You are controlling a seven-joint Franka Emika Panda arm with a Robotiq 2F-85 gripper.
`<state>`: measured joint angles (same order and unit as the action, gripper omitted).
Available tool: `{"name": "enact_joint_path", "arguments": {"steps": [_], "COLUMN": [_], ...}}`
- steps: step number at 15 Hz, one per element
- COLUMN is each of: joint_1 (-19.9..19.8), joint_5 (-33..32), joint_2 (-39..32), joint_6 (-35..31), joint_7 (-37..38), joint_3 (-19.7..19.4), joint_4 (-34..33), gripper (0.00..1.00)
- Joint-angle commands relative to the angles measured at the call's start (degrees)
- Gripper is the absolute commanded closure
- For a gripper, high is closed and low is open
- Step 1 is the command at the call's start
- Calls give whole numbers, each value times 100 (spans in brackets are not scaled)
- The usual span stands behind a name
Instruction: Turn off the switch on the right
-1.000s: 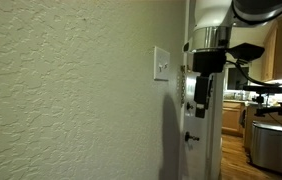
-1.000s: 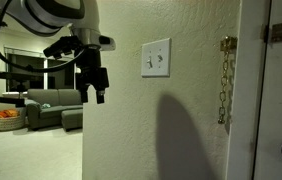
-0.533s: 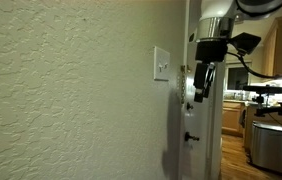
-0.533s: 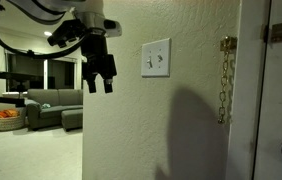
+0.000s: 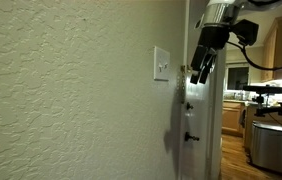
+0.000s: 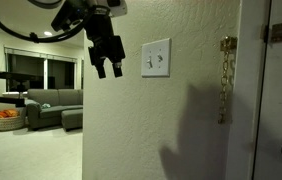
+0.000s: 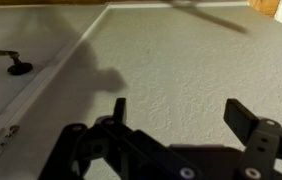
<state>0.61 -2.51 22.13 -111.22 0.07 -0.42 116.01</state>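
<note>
The white switch plate (image 6: 156,58) with two small toggle levers sits on the textured wall; it shows at a slant in an exterior view (image 5: 162,64). My gripper (image 6: 107,67) is open and empty, hanging in the air to the left of the plate and about level with it, apart from it. In an exterior view it (image 5: 196,75) is out in front of the wall, beyond the plate. In the wrist view the open fingers (image 7: 243,118) point at bare textured wall; the switch plate is out of that view.
A white door (image 6: 281,100) with a brass chain (image 6: 224,80) and a dark handle (image 7: 17,66) stands right of the wall. A sofa (image 6: 51,105) and a window lie in the room to the left. A kitchen counter with a metal bin (image 5: 276,140) lies beyond.
My gripper has risen and moved closer to the switch plate, from below its level to about level with it. The jaws have stayed open.
</note>
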Motion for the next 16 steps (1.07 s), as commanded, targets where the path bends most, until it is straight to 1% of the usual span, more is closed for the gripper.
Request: {"name": "enact_joint_path", "arguments": {"steps": [1,5,6,7,9,10,11,12,16], "joint_1": [-18,-36,-41,-46,-60,-74,-89,-110,-184], "joint_5": [220,235,238,239,242,231,232,216,197], "joint_2": [-6,-143,-169,-206,-325,-396,-459,-500,-598], "joint_6": [-448,-879,-953,-1037,-1195,-1275,-1319,-1380,-1508], "joint_7": [49,70,71,74,82,92,105,129,166], "joint_3": [-44,-19,-24,-30,-47,-58,-74,-89,-132], "joint_4": [-97,-225,-242,-262,-330,-371,-429,-489,-729], "gripper": [0,0,4,12,15,21,39,44,72]}}
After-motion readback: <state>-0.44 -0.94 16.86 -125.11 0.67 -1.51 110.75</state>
